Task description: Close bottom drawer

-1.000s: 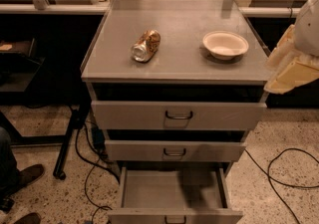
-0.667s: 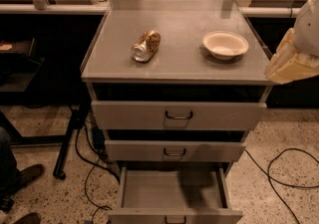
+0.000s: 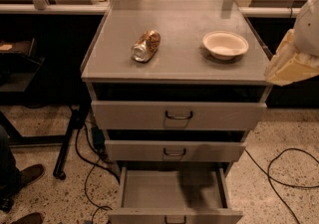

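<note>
The cabinet stands at centre frame on a speckled floor (image 3: pixel 45 203), with three grey drawers stacked below a grey tabletop (image 3: pixel 184 66). The bottom drawer (image 3: pixel 154 193) is pulled well out toward the camera: its shallow tray interior is exposed and holds nothing visible, part of it lies in shadow, and its narrow front panel sits at the lower edge of the frame with a small dark handle (image 3: pixel 175 219) partly cut off. The middle drawer (image 3: pixel 174 151) and the top drawer (image 3: pixel 178 115) sit above it, each with a dark wire handle at the centre of its front and a dark gap along its upper edge. On the tabletop, a crushed can (image 3: pixel 145 46) lies on its side to the left of centre, and a pale shallow bowl (image 3: pixel 225 44) stands upright to the right of centre; the two are well apart. The claw (image 3: pixel 291 63) is at the right edge of the frame, a cream-coloured part below a white arm section (image 3: pixel 308 24), just beside the right front corner of the tabletop and well above the bottom drawer, touching neither drawer nor handle. Whether the claw is apart or together cannot be told from this view. Dark cables (image 3: pixel 279 168) run over the floor on both sides of the cabinet, and a brown shoe (image 3: pixel 27 174) shows at the left edge.
</note>
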You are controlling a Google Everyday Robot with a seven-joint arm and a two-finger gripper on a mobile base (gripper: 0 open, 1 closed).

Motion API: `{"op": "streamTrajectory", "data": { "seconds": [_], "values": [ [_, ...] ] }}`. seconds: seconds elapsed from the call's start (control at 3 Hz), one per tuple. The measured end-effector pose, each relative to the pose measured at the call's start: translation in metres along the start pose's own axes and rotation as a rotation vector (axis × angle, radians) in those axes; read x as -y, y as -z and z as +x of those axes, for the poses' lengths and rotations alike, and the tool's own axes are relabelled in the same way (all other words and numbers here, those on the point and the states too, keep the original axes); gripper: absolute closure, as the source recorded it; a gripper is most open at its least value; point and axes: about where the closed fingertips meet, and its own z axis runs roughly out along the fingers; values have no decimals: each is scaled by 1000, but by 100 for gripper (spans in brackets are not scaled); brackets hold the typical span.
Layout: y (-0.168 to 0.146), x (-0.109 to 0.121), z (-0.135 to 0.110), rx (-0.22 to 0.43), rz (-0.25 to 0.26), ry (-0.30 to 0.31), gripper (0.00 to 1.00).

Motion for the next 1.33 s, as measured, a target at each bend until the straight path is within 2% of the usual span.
{"op": "streamTrajectory", "data": {
  "seconds": [0.33, 0.67, 1.0, 1.33],
  "values": [
    [-13, -9, 3, -5, -13, -18, 100],
    [-73, -53, 7, -18, -39, -109, 100],
    [-143, -101, 21, -58, -149, -143, 100],
    [-154, -116, 29, -81, -179, -142, 100]
  ]
}}
